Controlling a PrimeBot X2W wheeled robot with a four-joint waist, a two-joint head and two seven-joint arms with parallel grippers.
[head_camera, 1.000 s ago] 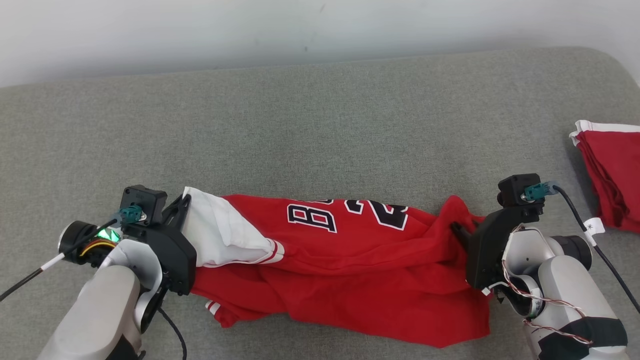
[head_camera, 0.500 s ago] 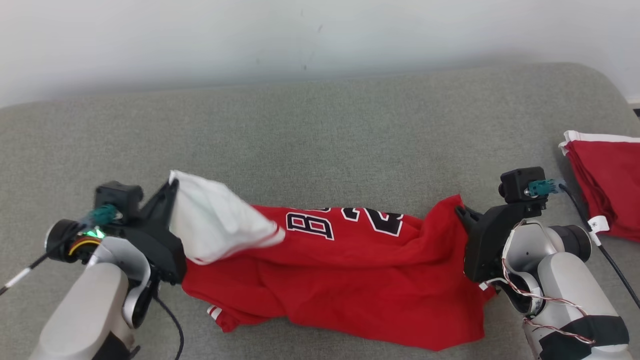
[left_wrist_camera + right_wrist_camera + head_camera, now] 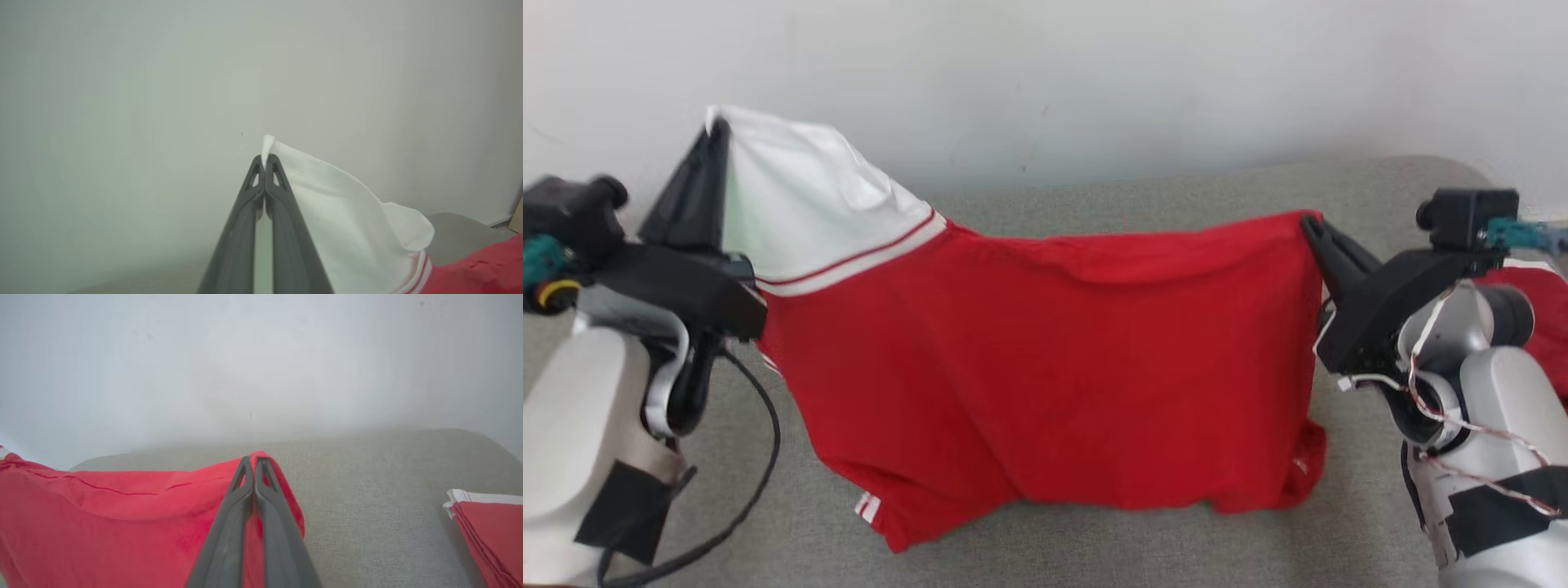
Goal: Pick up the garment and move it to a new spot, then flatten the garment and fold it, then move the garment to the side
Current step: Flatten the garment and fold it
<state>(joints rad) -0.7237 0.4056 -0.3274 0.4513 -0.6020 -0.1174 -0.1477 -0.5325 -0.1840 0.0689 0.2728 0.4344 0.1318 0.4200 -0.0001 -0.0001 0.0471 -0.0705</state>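
Garment [image 3: 1045, 367]: red jersey, hung spread above grey couch [image 3: 1143, 196]. Left gripper [image 3: 716, 126] clamped on white sleeve [image 3: 809, 196]; right gripper [image 3: 1309, 222] clamped on opposite end. Pickup apparently done; placing, flattening, folding and setting aside outstanding.

The red garment [image 3: 1045, 367] with a white sleeve hangs spread, lower edge touching the couch.

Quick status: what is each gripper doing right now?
Left gripper: shut on the garment, pinching its white corner.
Right gripper: shut on the garment, pinching its red edge.
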